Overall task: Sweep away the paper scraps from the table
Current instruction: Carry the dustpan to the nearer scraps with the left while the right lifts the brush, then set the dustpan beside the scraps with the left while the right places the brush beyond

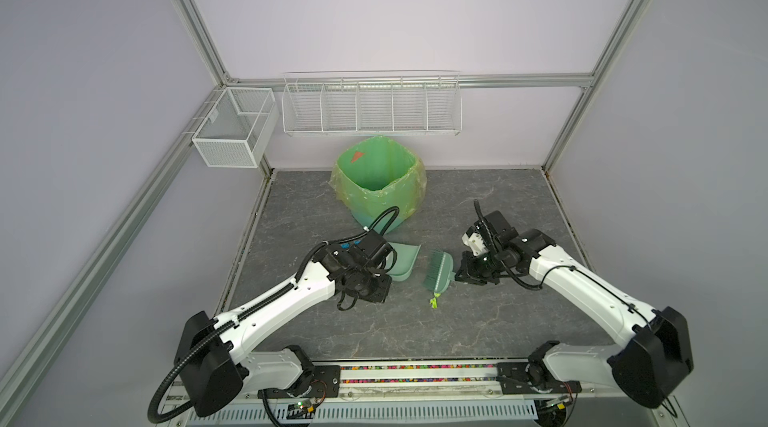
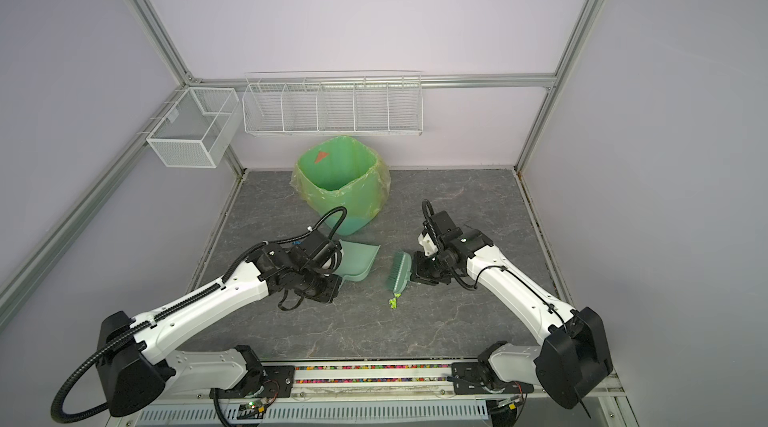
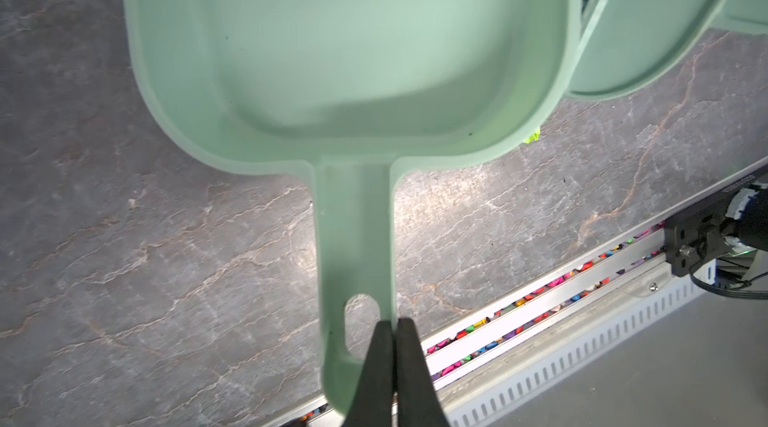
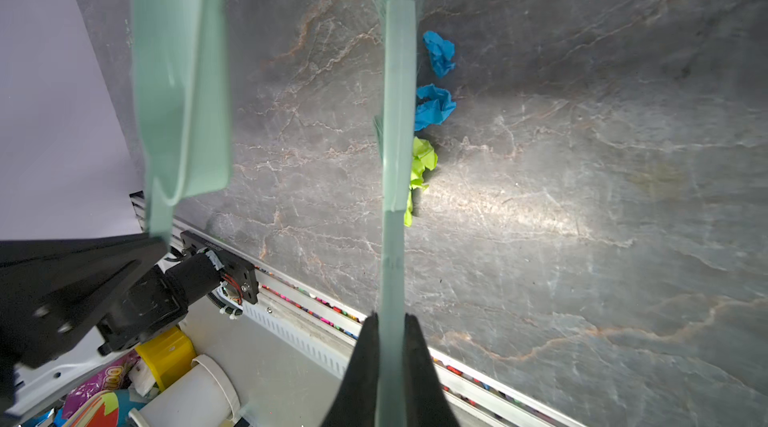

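Two tools are at work on the dark veined bench (image 1: pixel 415 333); a bin (image 1: pixel 374 213) with a green liner stands open at the back, probably to take the sweepings; the left end effector (image 3: pixel 392 323) is clamped tight on the handle of the empty dustpan (image 3: pixel 353 51), whose mouth is turned toward the back; the right end effector (image 4: pixel 390 317) is pinched on the brush handle; some of the paper scraps (image 4: pixel 434 105), blue and lime, lie just beside the brush head on the side away from the dustpan.
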You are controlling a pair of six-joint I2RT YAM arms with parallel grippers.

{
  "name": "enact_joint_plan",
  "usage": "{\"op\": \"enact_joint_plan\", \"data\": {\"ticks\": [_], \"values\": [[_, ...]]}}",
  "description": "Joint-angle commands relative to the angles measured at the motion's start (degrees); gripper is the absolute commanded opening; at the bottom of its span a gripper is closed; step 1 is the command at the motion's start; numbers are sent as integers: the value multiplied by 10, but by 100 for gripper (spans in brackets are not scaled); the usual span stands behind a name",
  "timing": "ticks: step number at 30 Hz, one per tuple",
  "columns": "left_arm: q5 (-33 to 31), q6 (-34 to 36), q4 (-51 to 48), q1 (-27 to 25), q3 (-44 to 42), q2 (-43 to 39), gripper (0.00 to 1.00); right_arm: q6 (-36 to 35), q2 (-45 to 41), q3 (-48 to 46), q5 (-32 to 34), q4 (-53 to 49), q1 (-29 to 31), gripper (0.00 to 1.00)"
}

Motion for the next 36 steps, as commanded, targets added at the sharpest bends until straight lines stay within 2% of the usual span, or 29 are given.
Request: {"op": "enact_joint_plan", "data": {"ticks": [1, 8, 13, 17, 25, 31, 36], "values": [[-7, -11, 19, -16, 9, 24, 0, -20, -35, 50, -2, -65, -4, 7], [-8, -12, 17, -33, 8, 31, 0, -76, -44, 130, 61, -155, -31, 7], [-12, -33, 19, -77, -3, 28, 0, -111, -24, 156, 98, -191, -41, 7], [-13, -46, 15, -93, -11, 26, 0, -107, -29, 140, 55, -192, -39, 7], [-56, -43, -9, -93, -2, 18, 0, -90, -100, 71, -9, -183, -7, 7], [-35, -36, -6, -92, 15, 37, 0, -67, -127, 40, -8, -173, 47, 7], [-65, -28, -31, -92, 31, 49, 0, -43, -126, -10, -1, -143, 82, 7]]}}
